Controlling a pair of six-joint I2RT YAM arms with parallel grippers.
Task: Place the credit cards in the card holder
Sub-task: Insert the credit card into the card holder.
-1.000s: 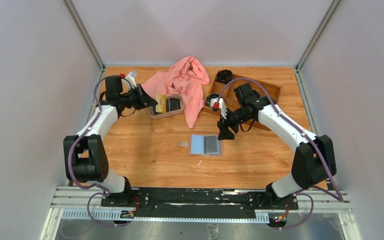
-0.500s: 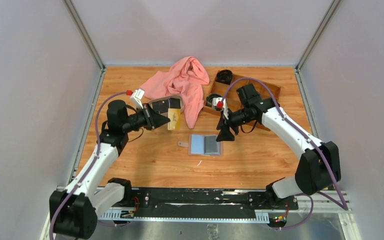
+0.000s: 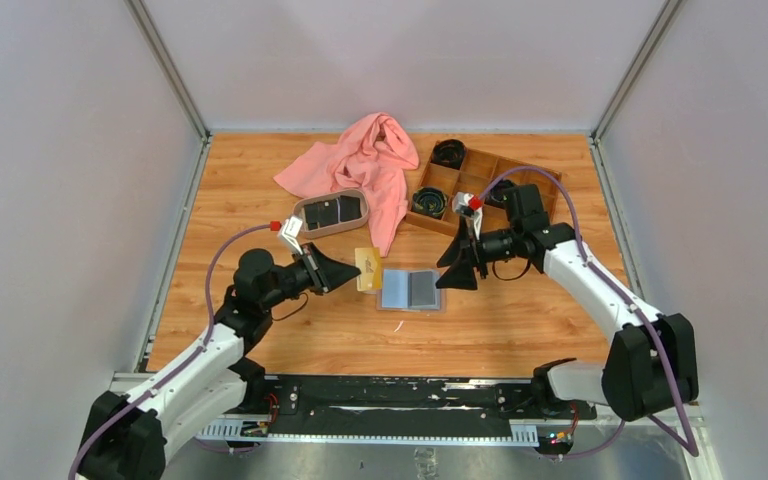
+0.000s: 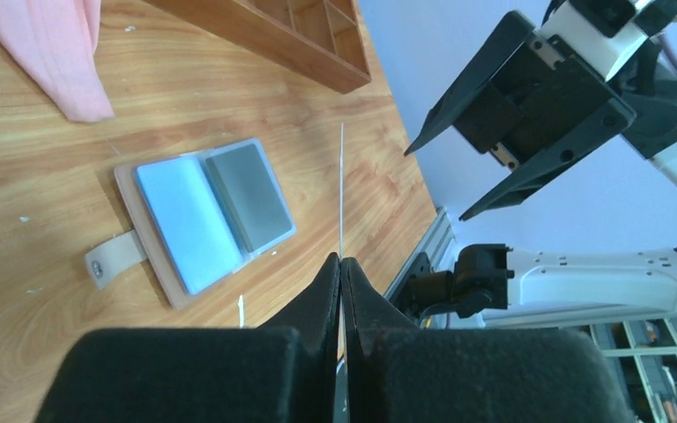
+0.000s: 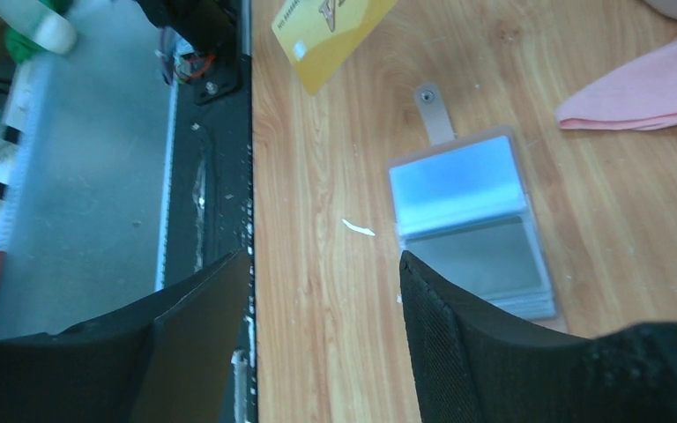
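The card holder [image 3: 410, 290] lies open on the table, grey-blue lining up, strap to the left; it also shows in the left wrist view [image 4: 203, 211] and the right wrist view [image 5: 472, 220]. My left gripper [image 3: 352, 272] is shut on the gold-tan credit card [image 3: 366, 270], held in the air just left of the holder. The card is edge-on in the left wrist view [image 4: 341, 189] and face-on in the right wrist view [image 5: 331, 31]. Dark credit cards [image 3: 325, 212] lie in the oval tray [image 3: 301, 226]. My right gripper [image 3: 457, 267] is open and empty, just right of the holder.
A pink cloth [image 3: 365, 165] lies behind the holder, beside the oval tray. A brown wooden compartment box [image 3: 545, 182] with dark round items stands at the back right. A small white scrap [image 3: 397, 325] lies in front of the holder.
My left gripper has carried the gold-tan card from the oval tray forward and right to beside the card holder. My right gripper has risen slightly and stays open.
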